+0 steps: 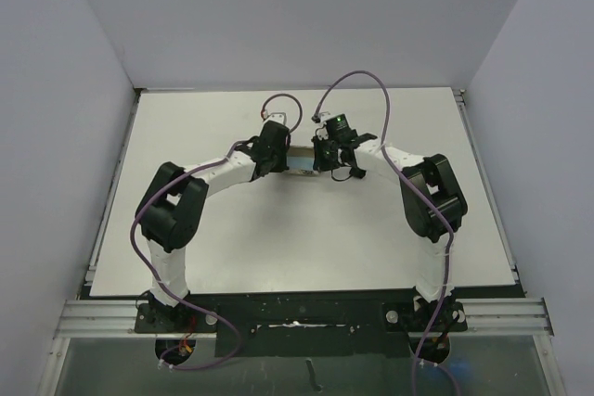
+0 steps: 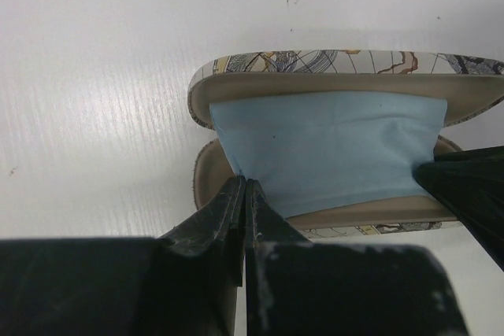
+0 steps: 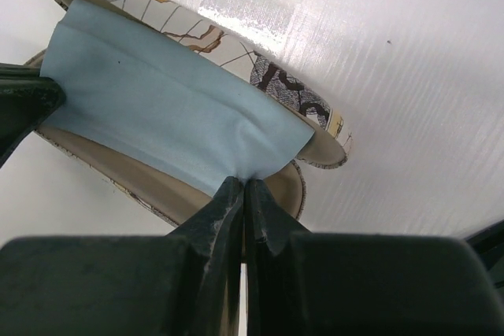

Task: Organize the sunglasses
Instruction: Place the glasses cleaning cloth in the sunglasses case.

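An oblong marbled case (image 2: 346, 62) lies open on the white table, its tan inside facing up. A light blue cloth (image 2: 331, 147) is stretched flat over the opening. My left gripper (image 2: 245, 182) is shut on the cloth's near left corner. At the opposite end, my right gripper (image 3: 244, 182) is shut on another corner of the cloth (image 3: 157, 108), above the case (image 3: 276, 76). In the top view the two grippers, left (image 1: 284, 160) and right (image 1: 320, 162), face each other across the case (image 1: 302, 164). The sunglasses show in part beside my right gripper.
The white table (image 1: 278, 238) is walled in by grey panels at the left, right and back. Purple cables loop above both wrists. A metal rail (image 1: 297, 314) carries the arm bases along the near edge.
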